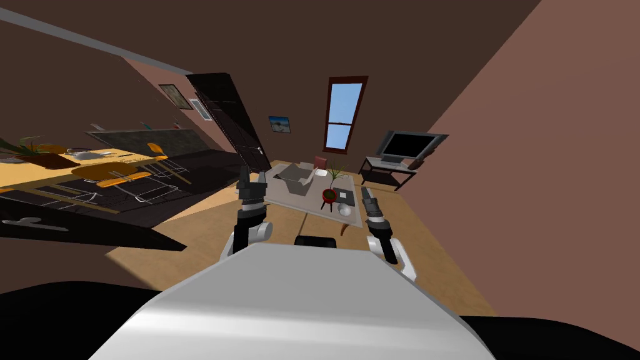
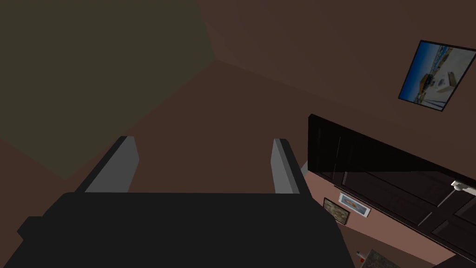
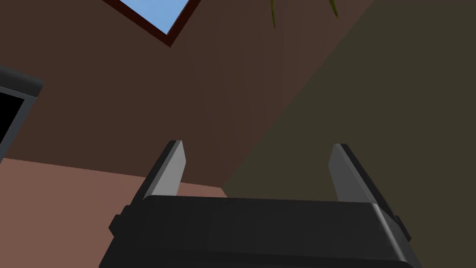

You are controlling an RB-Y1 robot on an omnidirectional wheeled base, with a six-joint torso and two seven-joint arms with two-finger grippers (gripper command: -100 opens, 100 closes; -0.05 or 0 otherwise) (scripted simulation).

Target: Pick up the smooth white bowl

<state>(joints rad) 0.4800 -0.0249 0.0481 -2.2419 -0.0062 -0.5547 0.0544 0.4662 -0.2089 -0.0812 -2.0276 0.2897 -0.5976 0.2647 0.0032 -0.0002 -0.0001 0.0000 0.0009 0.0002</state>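
Both jaws gape wide and empty, well short of the white bowl (image 1: 345,210) on the low table (image 1: 310,201), where a hasty reach could topple the plant (image 1: 329,195) just beside it.

A red-potted plant (image 1: 329,195) is placed towards the low table's (image 1: 286,195) near edge; a television (image 1: 406,145) is seen beyond its far corner.

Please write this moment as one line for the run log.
left tool open | right tool open | white bowl on low table, not grasped
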